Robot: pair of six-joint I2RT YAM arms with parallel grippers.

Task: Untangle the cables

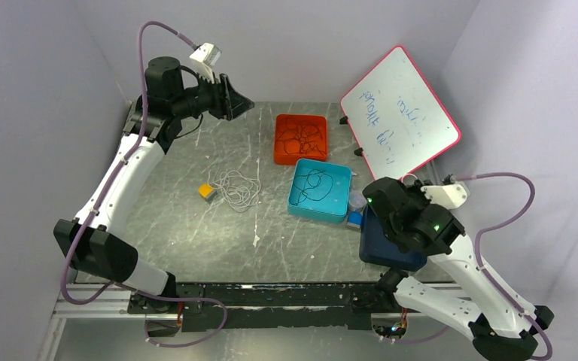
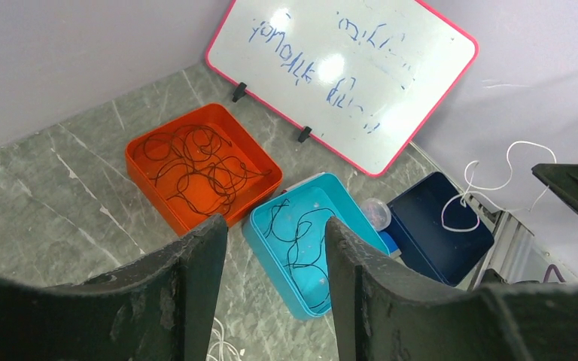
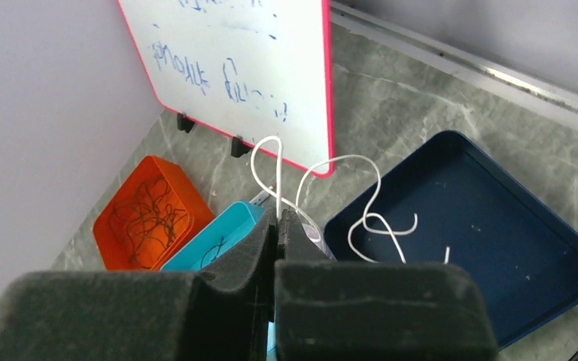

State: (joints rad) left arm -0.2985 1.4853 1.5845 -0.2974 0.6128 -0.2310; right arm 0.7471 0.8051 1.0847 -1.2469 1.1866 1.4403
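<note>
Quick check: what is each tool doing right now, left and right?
Left tool: open, holding nothing.
Right tool: closed on a white cable.

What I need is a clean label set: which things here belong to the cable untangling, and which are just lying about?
Job: white cable in the shut right gripper; loose white cable heap; black cables in orange tray and teal tray; dark blue tray; open left gripper.
Lying about: whiteboard; small yellow block; clear round lid.
</note>
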